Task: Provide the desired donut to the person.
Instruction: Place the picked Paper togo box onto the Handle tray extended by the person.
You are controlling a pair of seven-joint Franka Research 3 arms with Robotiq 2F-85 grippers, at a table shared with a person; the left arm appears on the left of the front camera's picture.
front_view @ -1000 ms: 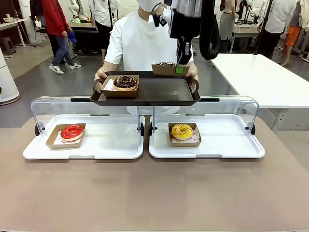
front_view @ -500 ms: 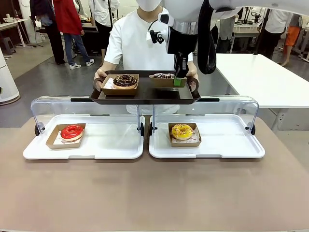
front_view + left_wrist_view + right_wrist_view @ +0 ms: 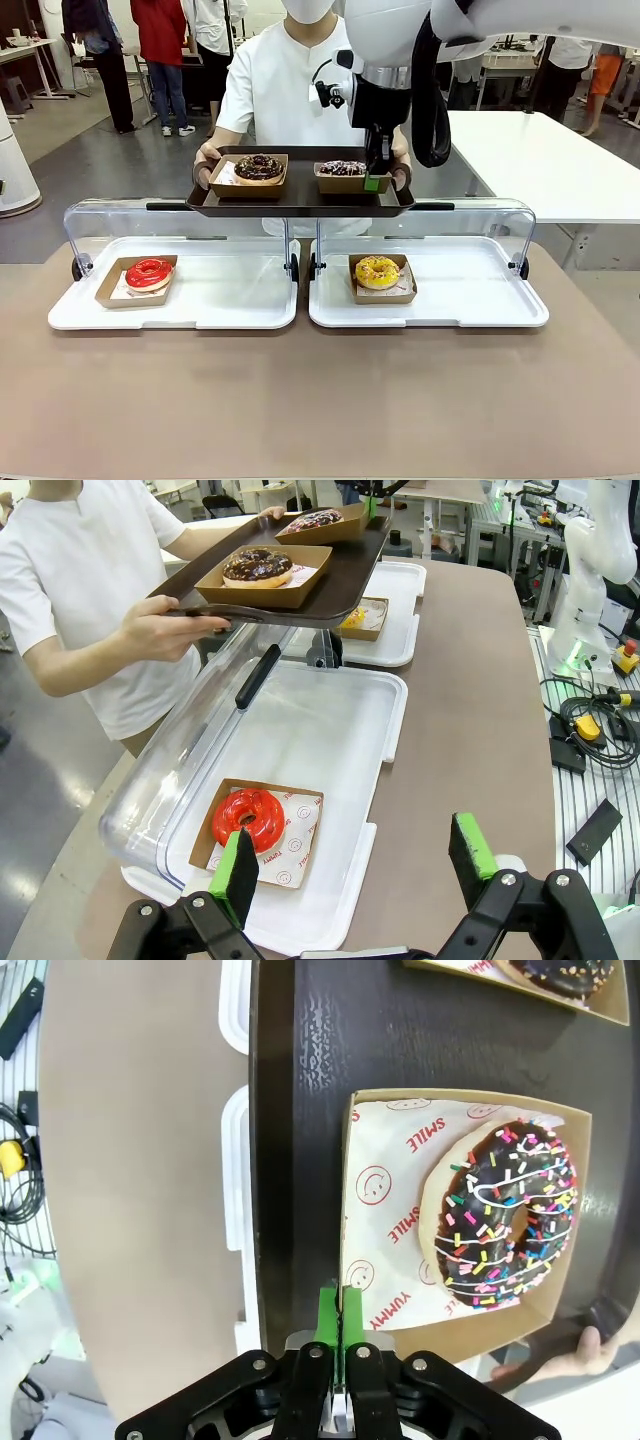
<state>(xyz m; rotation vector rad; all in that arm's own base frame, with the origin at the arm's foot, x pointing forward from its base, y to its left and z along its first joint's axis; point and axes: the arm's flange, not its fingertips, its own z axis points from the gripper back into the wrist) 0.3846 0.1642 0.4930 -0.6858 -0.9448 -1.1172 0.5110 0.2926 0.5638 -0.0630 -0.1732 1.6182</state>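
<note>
Right wrist view: right gripper (image 3: 341, 1312) clamped on sprinkle donut box (image 3: 455, 1225) rim, lower centre, resting on person's tray (image 3: 300, 1110). Placing step; next, release and lift clear

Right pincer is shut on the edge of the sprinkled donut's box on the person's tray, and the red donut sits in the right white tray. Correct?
Not quite. The red donut sits in the left white tray, as the front view shows. The right pincer is indeed shut on the sprinkled donut's box on the person's tray.
</note>
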